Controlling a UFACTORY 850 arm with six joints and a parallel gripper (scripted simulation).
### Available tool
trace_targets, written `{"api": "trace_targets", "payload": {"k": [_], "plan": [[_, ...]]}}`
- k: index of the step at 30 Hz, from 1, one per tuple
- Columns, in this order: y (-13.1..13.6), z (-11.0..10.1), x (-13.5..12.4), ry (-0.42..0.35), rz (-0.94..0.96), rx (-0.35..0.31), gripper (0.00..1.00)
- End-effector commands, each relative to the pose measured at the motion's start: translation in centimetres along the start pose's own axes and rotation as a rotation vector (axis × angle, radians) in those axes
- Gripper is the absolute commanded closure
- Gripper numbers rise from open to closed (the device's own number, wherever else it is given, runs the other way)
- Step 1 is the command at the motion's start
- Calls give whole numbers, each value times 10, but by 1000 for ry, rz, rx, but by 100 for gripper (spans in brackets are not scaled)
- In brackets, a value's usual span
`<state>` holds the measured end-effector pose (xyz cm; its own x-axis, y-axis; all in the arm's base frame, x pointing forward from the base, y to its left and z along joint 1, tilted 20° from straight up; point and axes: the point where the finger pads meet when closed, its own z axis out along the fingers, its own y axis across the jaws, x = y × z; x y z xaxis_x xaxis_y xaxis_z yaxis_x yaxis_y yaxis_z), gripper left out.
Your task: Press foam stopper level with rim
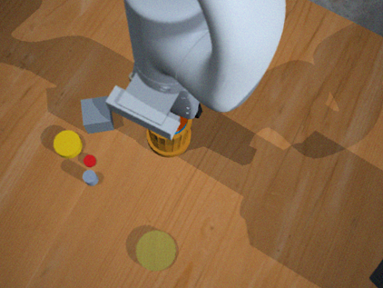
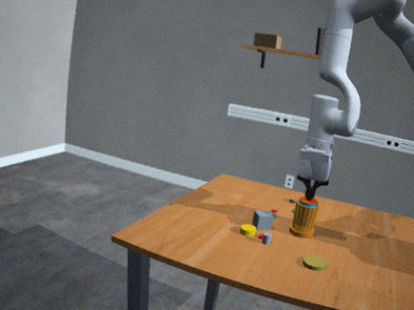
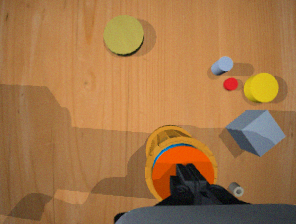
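The orange foam stopper sits in the mouth of the amber ribbed jar. Its top looks slightly above the rim, with a thin blue band showing under its edge. The jar stands upright. My gripper is shut and empty, pointing straight down. Its fingertips are over the stopper's top, at or very near its surface; contact cannot be told for sure. In the top view the gripper body hides the fingertips and most of the stopper.
A grey block stands beside the jar. Near it are a yellow disc, a red disc and a small blue-grey cylinder. An olive disc lies farther off. A small grey ring lies near the jar.
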<state>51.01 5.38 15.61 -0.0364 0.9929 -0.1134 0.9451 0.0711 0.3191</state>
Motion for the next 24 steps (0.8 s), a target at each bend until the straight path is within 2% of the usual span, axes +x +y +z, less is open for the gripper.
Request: {"api": "trace_targets", "payload": {"k": [1,24], "plan": [[1,2,0,-3,1,-11,100],[1,4,0,-3,1,-11,100]]}}
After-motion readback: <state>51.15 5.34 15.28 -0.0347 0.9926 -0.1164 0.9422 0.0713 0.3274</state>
